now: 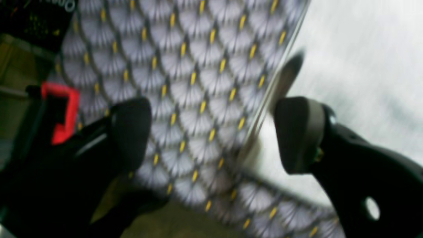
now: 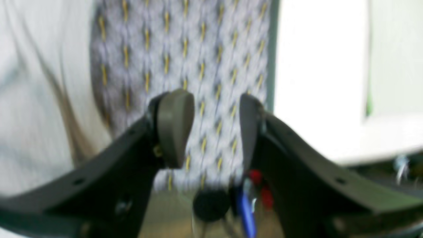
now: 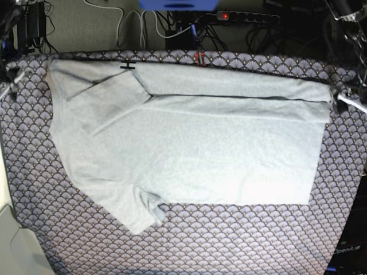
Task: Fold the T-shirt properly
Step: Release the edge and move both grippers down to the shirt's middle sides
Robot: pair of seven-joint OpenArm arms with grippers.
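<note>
My left gripper (image 1: 211,132) stands with its jaws wide and nothing between them, over the purple fan-patterned tablecloth (image 1: 185,82) just beside an edge of the one light grey cotton T-shirt (image 1: 357,59). My right gripper (image 2: 211,129) is only part open and empty above the same cloth, the shirt off to its side. From the base view I see that single shirt (image 3: 200,154) lying plain side up across the middle of the covered table, its far strip folded over, one sleeve folded inward. A black power strip (image 3: 238,17) and white cables (image 3: 135,28) sit behind the table.
</note>
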